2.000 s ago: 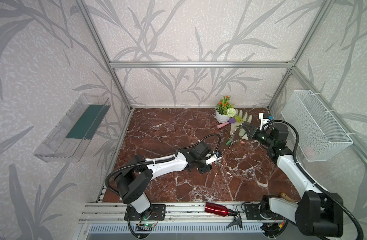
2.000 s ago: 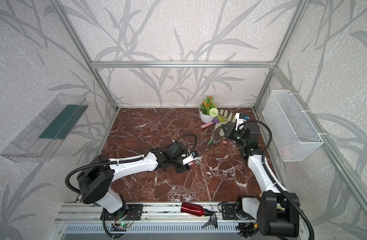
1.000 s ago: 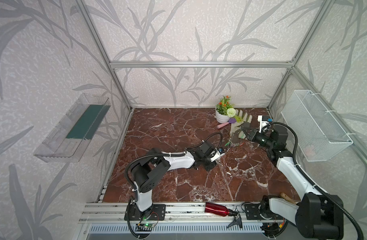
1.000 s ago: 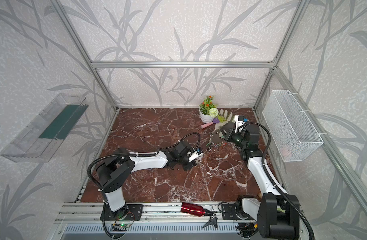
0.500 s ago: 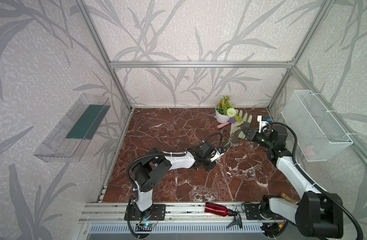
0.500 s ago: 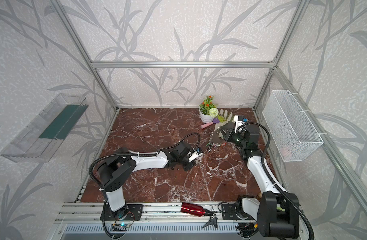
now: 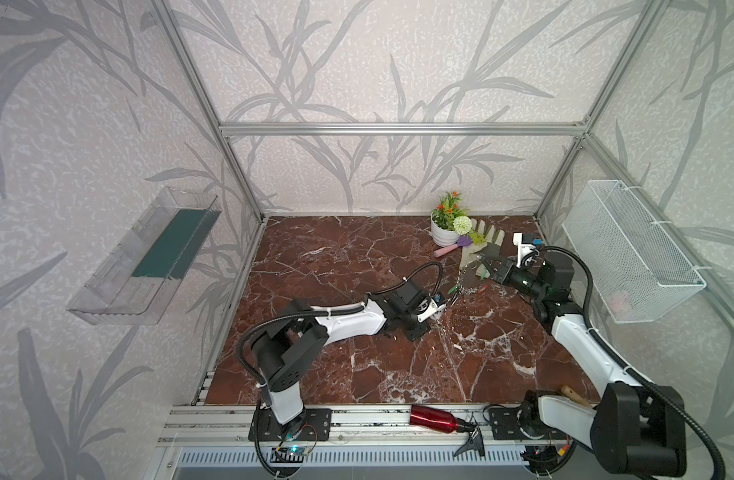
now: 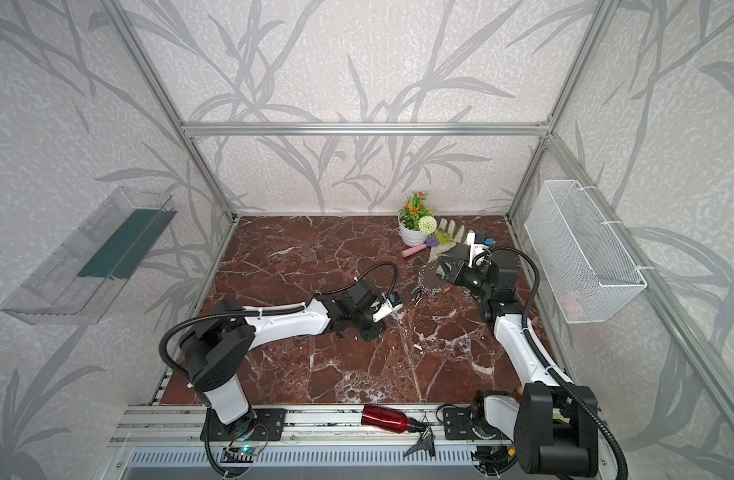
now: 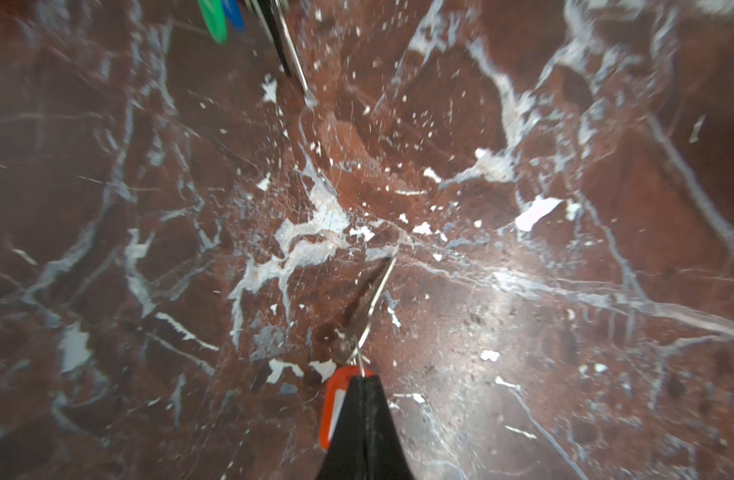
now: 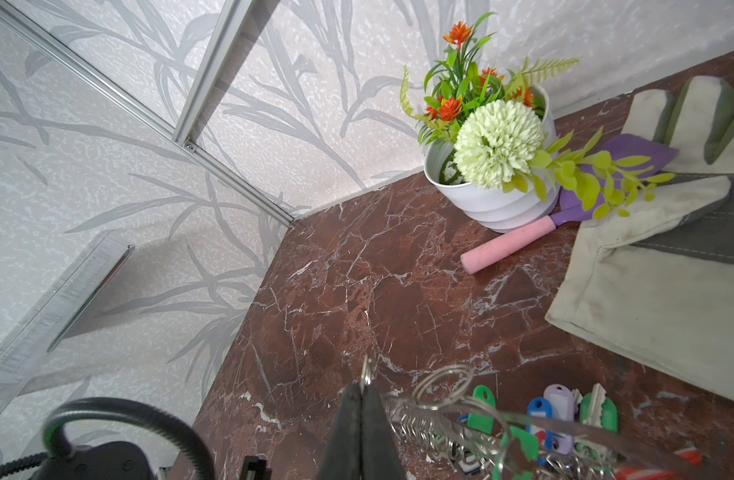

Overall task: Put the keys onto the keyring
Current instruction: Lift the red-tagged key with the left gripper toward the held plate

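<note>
**Key** (image 9: 371,299): silver blade on a red-orange tag (image 9: 332,409) with a white label window; the window is seen edge-on and no writing can be read. It sits just right of the middle of the tabletop (image 7: 336,257). The blade points away from the jaws, and its tip meets its own shadow on the marble.

**Left gripper** (image 9: 359,380): jaws closed on the metal at the key's head, with the red-orange tag beneath them.

**Keyring** (image 7: 467,284): grey oval plate, tilted up on edge, toward the far right corner of the tabletop, beside the cuff of the glove (image 10: 648,299). Its rim carries silver split rings (image 10: 415,419). Coloured tags (image 10: 481,409) in green, blue, lilac and red hang below it. Their label windows are too small and blurred to read.

**Right gripper** (image 10: 361,388): jaws pressed together on the rim of the keyring, with a small silver ring showing just past the tips.

**Key to keyring**: near, not touching.

**Other stock**
- Flower pot (image 10: 494,203): white, with artificial blooms, at the far edge.
- Trowel (image 10: 506,245): pink handle, purple blade, touching the pot.
- Wire basket (image 7: 631,257): on the right wall.
- Clear shelf (image 7: 149,257): on the left wall.
- Red bottle (image 7: 432,417): on the front rail, no readable brand.
</note>
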Robot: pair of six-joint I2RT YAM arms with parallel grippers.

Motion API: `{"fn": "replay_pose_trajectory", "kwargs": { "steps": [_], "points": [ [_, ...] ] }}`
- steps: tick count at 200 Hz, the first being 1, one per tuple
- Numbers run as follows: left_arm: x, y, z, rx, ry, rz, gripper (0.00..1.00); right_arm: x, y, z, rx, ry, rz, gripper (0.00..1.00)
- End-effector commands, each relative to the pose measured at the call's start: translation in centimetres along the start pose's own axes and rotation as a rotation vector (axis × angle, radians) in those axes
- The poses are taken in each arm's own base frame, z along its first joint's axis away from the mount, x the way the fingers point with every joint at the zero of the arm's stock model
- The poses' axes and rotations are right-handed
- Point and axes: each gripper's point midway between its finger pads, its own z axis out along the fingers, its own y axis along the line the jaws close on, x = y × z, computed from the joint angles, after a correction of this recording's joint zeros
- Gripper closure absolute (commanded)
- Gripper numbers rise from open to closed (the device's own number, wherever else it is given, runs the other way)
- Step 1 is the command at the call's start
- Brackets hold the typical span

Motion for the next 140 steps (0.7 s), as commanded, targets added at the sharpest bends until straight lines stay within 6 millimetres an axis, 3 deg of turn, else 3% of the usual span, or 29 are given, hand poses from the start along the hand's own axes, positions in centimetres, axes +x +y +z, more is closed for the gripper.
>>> {"fn": "replay_pose_trajectory", "kwargs": {
  "steps": [1, 38, 95, 140],
  "points": [
    [-1.5, -0.4, -4.1, 0.017, -0.074, -0.026, 1.00, -1.2, 3.0, -0.2, -0.101, -0.041, -0.093, 1.00],
    [-3.2, -0.7, -9.7, 0.006, -0.224, -0.038, 1.00, -0.2, 5.6, 0.1, -0.178, -0.024, -0.168, 1.00],
    [-8.1, -1.6, -19.1, 0.075, -0.587, -0.092, 1.00, 0.8, 10.6, 0.4, -0.318, -0.005, -0.302, 1.00],
    [-10.3, -2.0, -23.5, 0.163, -0.730, -0.151, 1.00, 1.6, 12.7, 0.5, -0.394, 0.013, -0.347, 1.00]
  ]
}}
